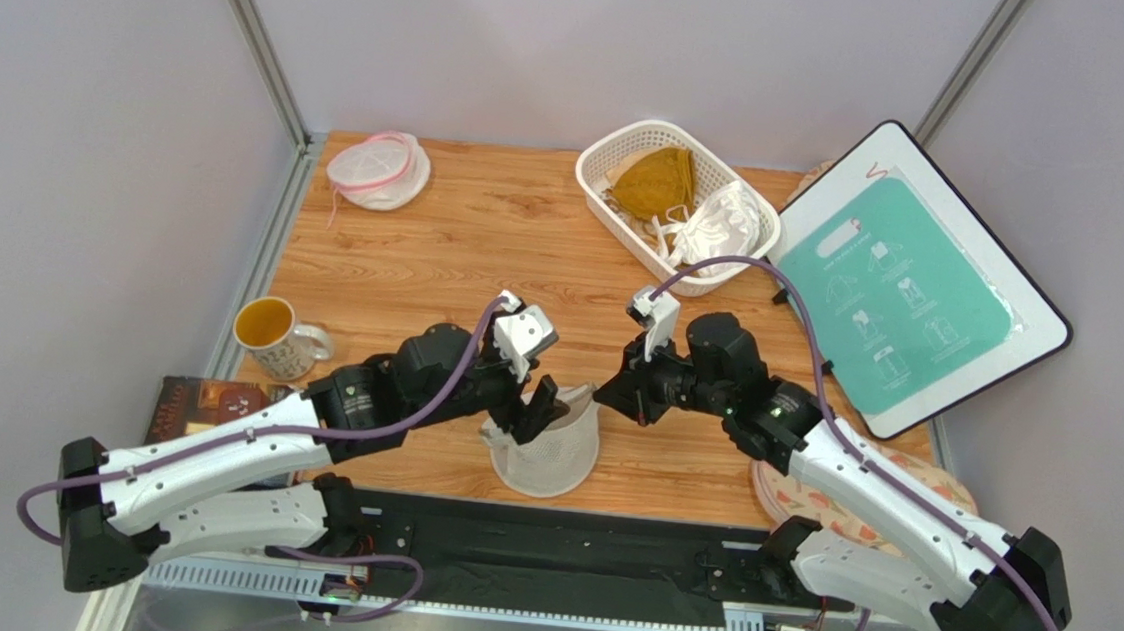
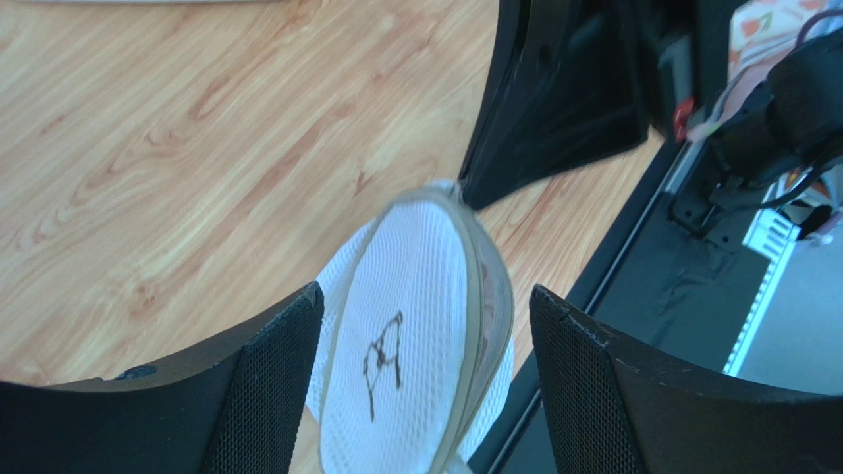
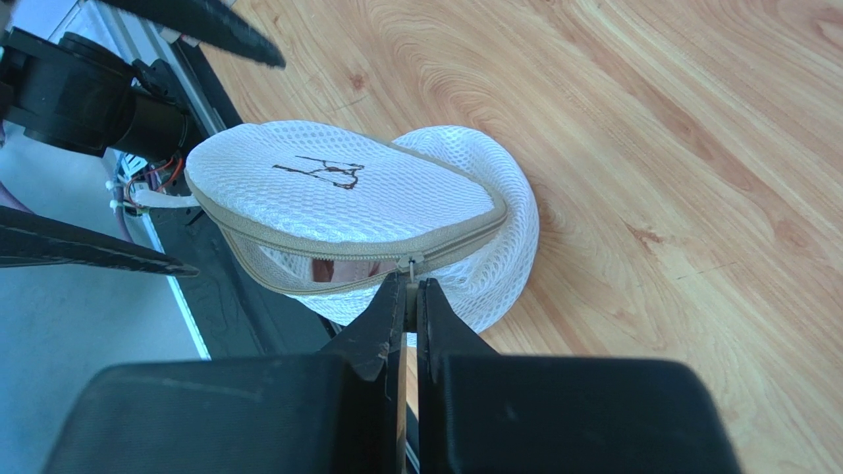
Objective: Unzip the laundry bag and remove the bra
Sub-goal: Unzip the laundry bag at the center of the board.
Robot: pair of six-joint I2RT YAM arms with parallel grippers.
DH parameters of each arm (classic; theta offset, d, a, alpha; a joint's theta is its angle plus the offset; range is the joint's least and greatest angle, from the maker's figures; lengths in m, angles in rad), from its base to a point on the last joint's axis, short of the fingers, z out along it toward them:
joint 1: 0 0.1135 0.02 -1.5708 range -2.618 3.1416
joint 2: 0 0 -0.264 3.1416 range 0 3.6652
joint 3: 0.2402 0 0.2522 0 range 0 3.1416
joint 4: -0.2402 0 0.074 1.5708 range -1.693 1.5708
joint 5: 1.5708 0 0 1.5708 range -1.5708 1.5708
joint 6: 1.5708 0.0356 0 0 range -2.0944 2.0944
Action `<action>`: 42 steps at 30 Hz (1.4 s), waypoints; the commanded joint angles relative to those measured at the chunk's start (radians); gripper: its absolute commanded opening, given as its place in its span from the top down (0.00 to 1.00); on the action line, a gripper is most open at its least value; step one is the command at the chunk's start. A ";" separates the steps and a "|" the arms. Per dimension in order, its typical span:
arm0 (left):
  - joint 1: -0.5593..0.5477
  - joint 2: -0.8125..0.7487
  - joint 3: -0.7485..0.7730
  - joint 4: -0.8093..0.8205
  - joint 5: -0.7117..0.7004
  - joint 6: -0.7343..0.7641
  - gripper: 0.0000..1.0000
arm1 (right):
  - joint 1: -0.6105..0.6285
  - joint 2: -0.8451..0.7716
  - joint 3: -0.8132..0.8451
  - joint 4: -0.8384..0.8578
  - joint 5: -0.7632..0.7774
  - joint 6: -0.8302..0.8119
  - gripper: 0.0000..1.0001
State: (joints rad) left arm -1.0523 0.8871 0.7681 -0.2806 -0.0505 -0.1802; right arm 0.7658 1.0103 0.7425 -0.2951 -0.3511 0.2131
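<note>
Laundry bag [image 1: 549, 462] at near edge of table [image 1: 438, 246], between both arms, standing on one round end. Zipper [image 3: 346, 259] partly open along top rim; bit of pink bra [image 3: 322, 269] shows in gap, inside bag. Right gripper [image 3: 408, 288] pressed together, pinching zipper pull [image 3: 409, 265]. Left gripper [image 2: 423, 306] spread, one finger either side of bag's top end. White basket [image 1: 595, 183] at far side holds yellow bra [image 1: 654, 180] and white bra [image 1: 721, 231]. Mug [image 1: 269, 330] at left is yellowish inside.

No legible txt anywhere; dark scribble [image 3: 319, 173] on laundry bag [image 3: 425, 202] unreadable.
</note>
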 commanded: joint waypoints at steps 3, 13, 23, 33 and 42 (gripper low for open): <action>0.000 0.113 0.117 0.034 0.081 -0.024 0.18 | 0.039 -0.055 -0.023 0.011 0.035 0.028 1.00; -0.008 0.188 0.097 0.037 0.104 -0.062 0.19 | 0.053 -0.087 -0.038 0.005 0.046 0.031 1.00; -0.009 0.213 0.062 0.040 0.107 -0.097 0.28 | 0.055 -0.084 -0.031 0.002 0.047 0.023 1.00; -0.012 0.191 0.025 0.047 0.116 -0.101 0.99 | 0.053 -0.078 -0.029 -0.010 0.061 0.014 1.00; -0.014 0.078 -0.049 0.064 0.110 -0.081 1.00 | 0.030 -0.059 -0.037 -0.012 0.100 -0.003 1.00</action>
State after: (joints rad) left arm -1.0607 1.0359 0.7456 -0.2230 0.0555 -0.2790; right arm 0.8169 0.9436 0.7010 -0.3088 -0.2958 0.2306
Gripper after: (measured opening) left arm 0.017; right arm 0.016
